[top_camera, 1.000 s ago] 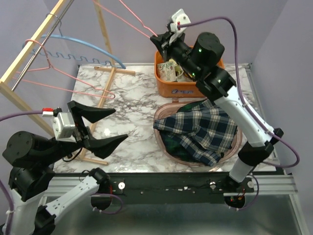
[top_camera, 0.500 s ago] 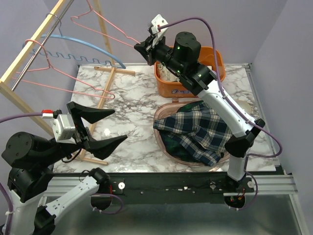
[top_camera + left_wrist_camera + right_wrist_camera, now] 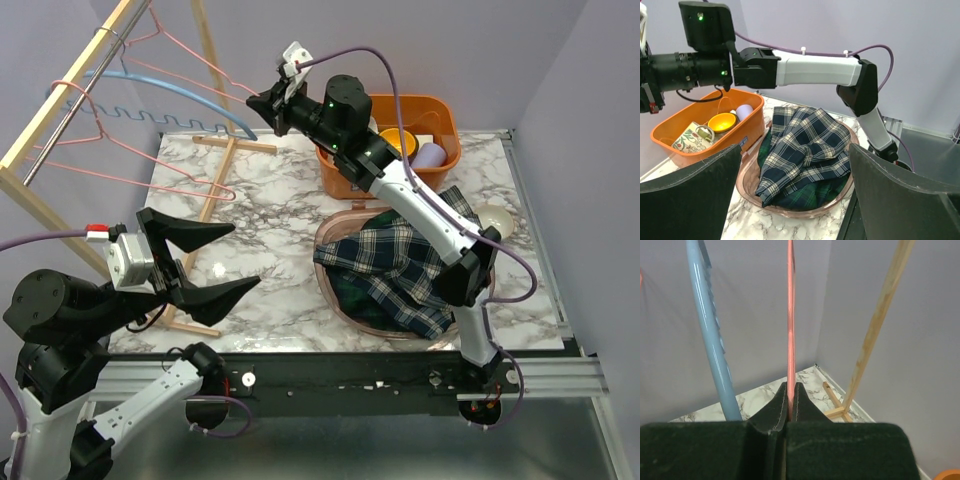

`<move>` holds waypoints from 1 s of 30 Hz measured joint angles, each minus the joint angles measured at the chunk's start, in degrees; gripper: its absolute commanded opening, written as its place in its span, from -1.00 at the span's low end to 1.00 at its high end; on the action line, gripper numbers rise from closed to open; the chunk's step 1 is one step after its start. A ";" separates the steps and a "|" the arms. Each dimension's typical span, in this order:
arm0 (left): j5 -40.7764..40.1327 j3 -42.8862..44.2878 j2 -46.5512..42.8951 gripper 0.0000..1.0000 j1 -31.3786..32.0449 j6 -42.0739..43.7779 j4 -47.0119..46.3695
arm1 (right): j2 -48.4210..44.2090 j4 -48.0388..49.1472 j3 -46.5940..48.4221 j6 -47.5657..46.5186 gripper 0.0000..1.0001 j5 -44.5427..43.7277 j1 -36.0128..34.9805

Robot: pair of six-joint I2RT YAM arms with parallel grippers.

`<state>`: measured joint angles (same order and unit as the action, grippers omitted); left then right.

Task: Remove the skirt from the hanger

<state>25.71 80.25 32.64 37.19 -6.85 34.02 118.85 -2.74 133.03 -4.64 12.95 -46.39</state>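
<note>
Skirt [image 3: 405,270], dark plaid, lies crumpled in the pink basin [image 3: 335,292] on the right half of the table [image 3: 270,200], off any hanger. From above the heap spreads mostly left to right with no clear long axis; one corner trails over the basin's far right rim toward the orange bin [image 3: 345,175]. The label on the bin's front is too small to read. The right gripper [image 3: 262,103] reaches high and far left, pinched on the wire of a pink hanger [image 3: 240,88] beside the wooden rack [image 3: 60,110], where a blue hanger [image 3: 190,95] hangs. The left gripper [image 3: 245,256] is raised over the near left of the table, spread wide and holding nothing.

The left wrist view looks between its own parted fingers [image 3: 690,200] at the skirt, whose folds here rise toward the far rim. Only here do the bin's contents show plainly: a flowered mug [image 3: 690,140], a yellow bowl [image 3: 722,121] and a pale cup [image 3: 744,111]. The right arm [image 3: 810,72] stretches across above them.

The right wrist view alone shows the grip: both pads [image 3: 775,412] pressed together on the pink wire, which runs straight up, with the blue hanger to its left and a rack post [image 3: 875,330] to its right.
</note>
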 measured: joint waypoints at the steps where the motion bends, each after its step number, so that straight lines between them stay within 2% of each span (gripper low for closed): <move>1: 0.00 0.00 0.00 0.98 0.00 0.00 0.00 | 0.35 0.28 0.00 0.17 -0.99 0.00 0.00; 4: 0.00 0.00 0.00 0.98 0.00 0.00 0.00 | 1.92 1.62 0.00 0.87 -0.96 -0.07 0.02; 6: 0.00 0.00 0.00 0.98 0.00 0.00 0.00 | 2.45 2.25 0.00 1.22 -0.84 -0.26 0.02; 7: 0.00 0.00 0.00 0.98 0.00 0.00 0.00 | 2.69 2.29 0.00 1.29 -0.70 -0.42 0.02; 8: 0.00 0.00 0.00 0.98 0.00 0.00 0.00 | 2.75 2.29 0.00 1.36 -0.47 -0.48 0.02; 10: -0.02 0.00 0.00 0.98 0.00 0.00 0.00 | 2.84 2.27 -0.09 1.66 -0.30 -1.16 0.02; 11: -0.02 0.00 0.00 0.98 0.00 0.00 0.00 | 2.62 2.58 -0.57 1.66 -0.01 -1.55 0.02; 13: -0.02 0.00 0.07 0.98 0.00 0.00 -0.02 | 0.83 2.97 -3.54 1.70 0.29 -2.14 0.04; 14: -0.02 0.00 0.11 0.98 0.00 -0.02 -0.09 | -0.24 3.06 -4.90 1.46 0.54 -2.49 0.13; 17: -0.09 0.02 0.70 0.98 0.00 -0.04 -0.13 | -5.20 2.43 -10.29 1.95 0.85 -4.85 0.15; 24: -4.39 0.57 2.32 0.98 0.00 -0.02 -0.94 | -23.37 -3.43 -23.04 3.50 0.96 -11.89 0.37; 30: -12.04 -0.70 2.21 0.98 0.00 -1.01 -5.22 | -44.50 -10.97 -37.94 14.73 1.00 -18.91 0.37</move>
<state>13.67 79.55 34.85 37.19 -7.86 28.80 74.35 -13.72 95.09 10.09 -5.96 -46.02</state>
